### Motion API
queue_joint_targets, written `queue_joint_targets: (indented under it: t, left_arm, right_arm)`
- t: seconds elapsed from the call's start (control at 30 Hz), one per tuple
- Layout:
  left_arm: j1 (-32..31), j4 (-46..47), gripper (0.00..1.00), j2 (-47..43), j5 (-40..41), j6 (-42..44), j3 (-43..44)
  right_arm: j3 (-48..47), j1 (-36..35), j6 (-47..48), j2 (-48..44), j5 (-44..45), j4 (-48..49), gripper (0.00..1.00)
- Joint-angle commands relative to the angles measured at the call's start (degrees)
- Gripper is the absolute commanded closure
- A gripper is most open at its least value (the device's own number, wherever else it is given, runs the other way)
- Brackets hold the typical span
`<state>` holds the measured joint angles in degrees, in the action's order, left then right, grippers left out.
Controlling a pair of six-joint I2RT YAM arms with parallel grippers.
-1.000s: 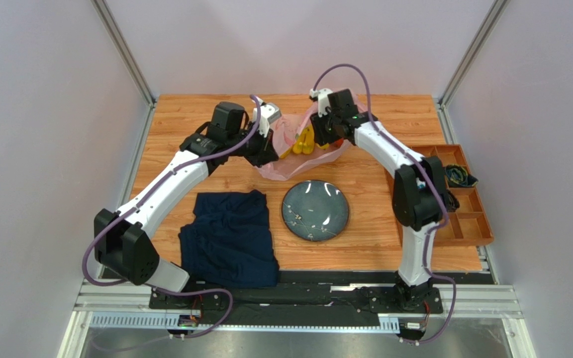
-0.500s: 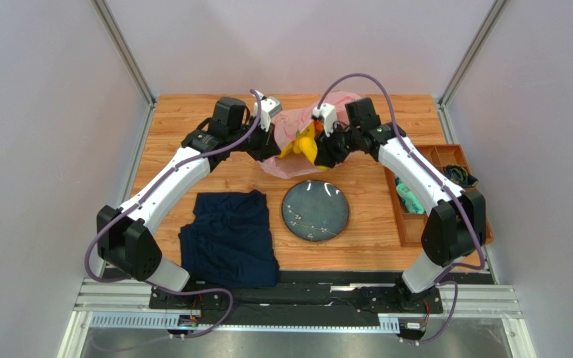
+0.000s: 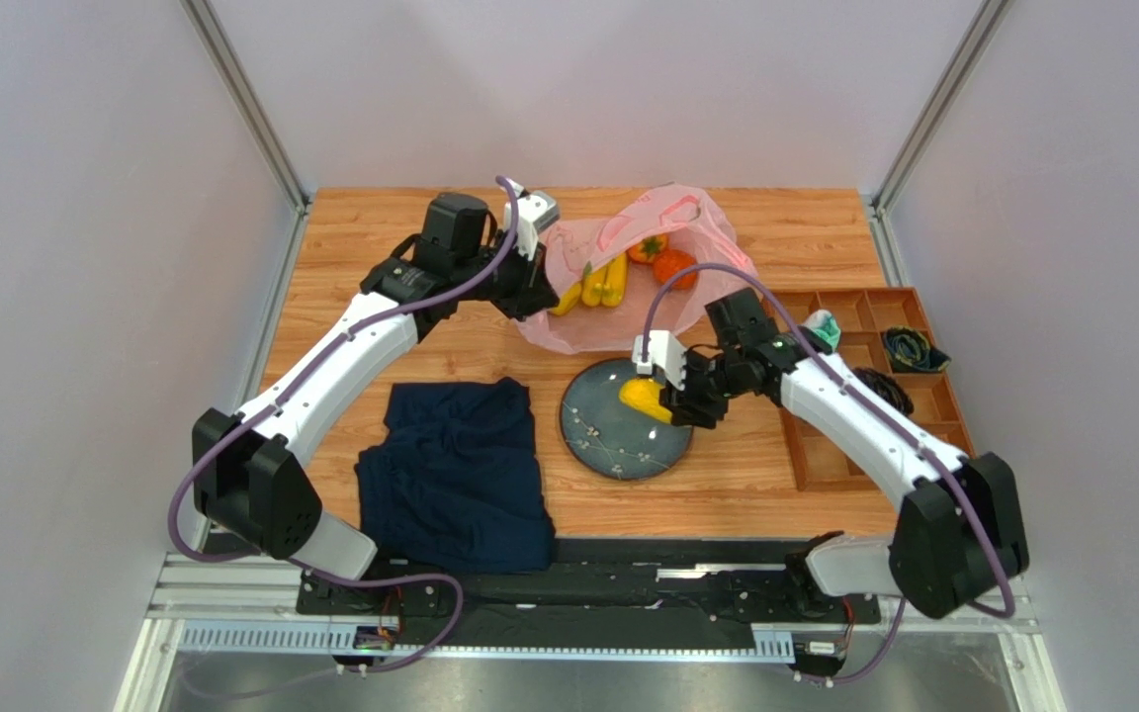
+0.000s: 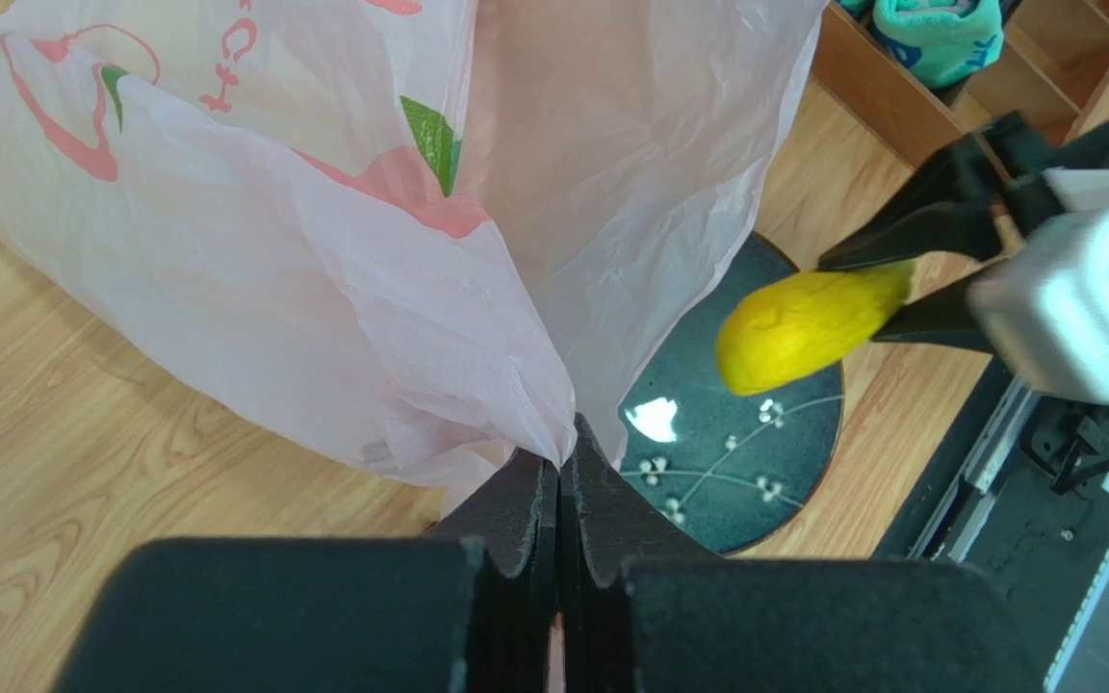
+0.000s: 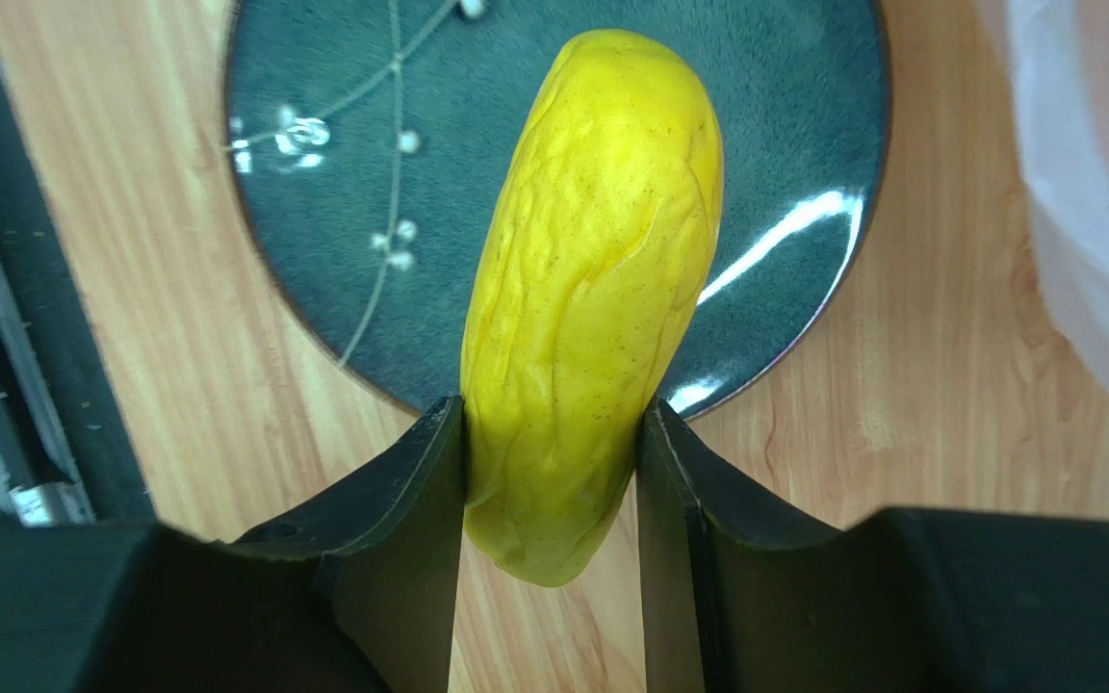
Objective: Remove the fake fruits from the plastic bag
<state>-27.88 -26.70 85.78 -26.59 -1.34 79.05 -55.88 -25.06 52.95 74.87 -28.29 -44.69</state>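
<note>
A long yellow piece of fake fruit is pinched between the two dark fingers of the right gripper, which press on its sides near its nearer end. Its long axis runs straight out ahead of the fingers, and the rounded far end points away from the wrist. Most of its length lies over a dark grey plate; the gripped end hangs past the plate's near rim, over the wooden table. Whether the fruit touches the plate cannot be told. From above, the piece sticks out to the left of the right gripper, over the right part of the plate.

Bare wood shows on both sides of the right fingers. Ahead and to the right of them, a fold of the pink plastic bag edges into view, near the plate but apart from it.

The bag lies beyond the plate, well apart from the right gripper. Its mouth gapes open, showing a yellow banana bunch and orange and red round fruits inside. The left gripper is at the bag's left edge. In the left wrist view its fingers are pressed together on a pinch of the thin bag film, which rises ahead of them.

A dark navy cloth lies left of the plate, and a wooden compartment tray sits behind the right gripper, at the table's right edge
</note>
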Motion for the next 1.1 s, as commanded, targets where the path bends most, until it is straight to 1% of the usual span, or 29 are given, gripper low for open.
queue_joint_targets:
  t: [0.0, 0.1, 0.13, 0.27, 0.3, 0.37, 0.4, 0.43, 0.47, 0.5, 0.6, 0.63, 0.67, 0.7, 0.73, 0.77, 0.8, 0.83, 0.87, 0.9, 0.97, 1.0, 1.07]
  left_arm:
    - [-0.07, 2.00, 1.00, -1.49, -0.57, -0.68, 0.23]
    - [-0.07, 1.91, 1.00, -2.19, -0.39, -0.41, -0.47]
    - [-0.07, 1.91, 1.00, -2.37, -0.39, -0.41, -0.65]
    - [-0.07, 2.00, 1.00, -2.98, -0.22, -0.06, -1.61]
    - [-0.07, 2.00, 1.00, -3.16, -0.13, 0.02, -1.79]
    - [-0.07, 2.09, 1.00, -3.16, -0.04, 0.11, -2.14]
    - [-0.07, 2.18, 1.00, -3.16, -0.04, 0.03, -2.05]
    - [-0.07, 2.18, 1.00, -3.07, -0.04, 0.03, -2.14]
    - [-0.07, 2.18, 1.00, -3.07, -0.04, 0.11, -2.05]
    - [-0.07, 2.00, 1.00, -3.16, 0.13, 0.11, -2.14]
    - [-0.07, 2.18, 1.00, -2.81, 0.31, 0.03, -2.23]
    - [-0.07, 2.09, 1.00, -2.55, 0.05, -0.15, -2.23]
    - [-0.07, 2.00, 1.00, -2.11, -0.13, -0.15, -1.97]
    - [-0.07, 1.91, 1.00, -2.02, -0.22, -0.24, -1.97]
    - [-0.07, 1.91, 1.00, -1.84, -0.22, -0.06, -1.88]
    - [-0.07, 2.00, 1.00, -1.76, -0.22, -0.06, -2.05]
    - [-0.07, 2.09, 1.00, -1.67, -0.13, -0.06, -2.14]
    - [-0.07, 2.26, 1.00, -1.75, -0.13, -0.15, -2.75]
    - [-0.07, 2.61, 1.00, -1.75, -0.30, -0.24, -2.93]
    - [-0.07, 2.70, 1.00, -1.67, -0.74, -0.41, -3.11]
    - [-0.07, 2.79, 1.00, -1.58, -0.92, -0.85, -3.28]
    - [-0.07, 2.79, 1.00, -1.58, -0.83, -0.94, -3.28]
    - [-0.07, 2.44, 1.00, -1.58, -0.48, -0.68, -2.76]
  right_arm:
    - [-1.42, -0.52, -5.37, 5.97, 4.38, 10.31, 0.91]
    - [-4.50, -0.43, -10.74, 11.51, 7.81, 12.78, 0.91]
    - [-4.85, -0.34, -11.11, 13.18, 7.99, 13.74, 0.91]
    - [-4.06, -1.04, -10.76, 14.33, 7.20, 16.39, 0.90]
    - [-4.33, -1.31, -10.85, 14.77, 7.46, 16.47, 0.89]
    - [-4.33, -1.48, -11.38, 15.30, 7.90, 16.47, 0.79]
    - [-4.15, -1.57, -11.38, 15.22, 8.08, 16.47, 0.70]
    - [-3.89, -1.66, -11.46, 15.13, 8.34, 16.47, 0.40]
    - [-3.80, -1.75, -12.33, 14.26, 8.52, 16.39, 0.18]
    - [-3.89, -1.75, -12.69, 13.73, 8.43, 15.95, 0.00]
    - [-7.91, -1.49, -13.92, 12.15, 6.94, 10.43, 0.00]
    - [-9.76, -1.22, -13.92, 11.97, 6.24, 6.06, 0.00]
    - [-14.82, -1.13, -13.84, 11.79, 4.75, 3.84, 0.00]
    - [-17.40, -1.05, -14.45, 11.27, 3.96, 0.86, 0.00]
    - [-19.60, -0.35, -15.15, 11.00, 1.69, 0.13, 0.02]
    - [-24.32, 0.09, -15.76, 10.82, 0.45, -0.40, 0.04]
    - [-26.11, 0.71, -18.03, 10.91, -0.44, -0.14, 0.08]
    - [-27.60, 0.71, -20.32, 11.00, 0.68, 1.43, 0.09]
    - [-28.75, 0.71, -23.47, 11.17, 1.57, 3.53, 0.10]
    - [-28.85, 0.89, -27.59, 11.52, 2.18, 7.47, 0.13]
    - [-28.24, 0.54, -30.52, 13.28, 2.01, 11.36, 0.18]
    - [-27.71, 0.02, -32.36, 14.33, 2.62, 14.33, 0.23]
    - [-28.23, -0.95, -32.91, 18.45, 6.31, 15.68, 0.27]
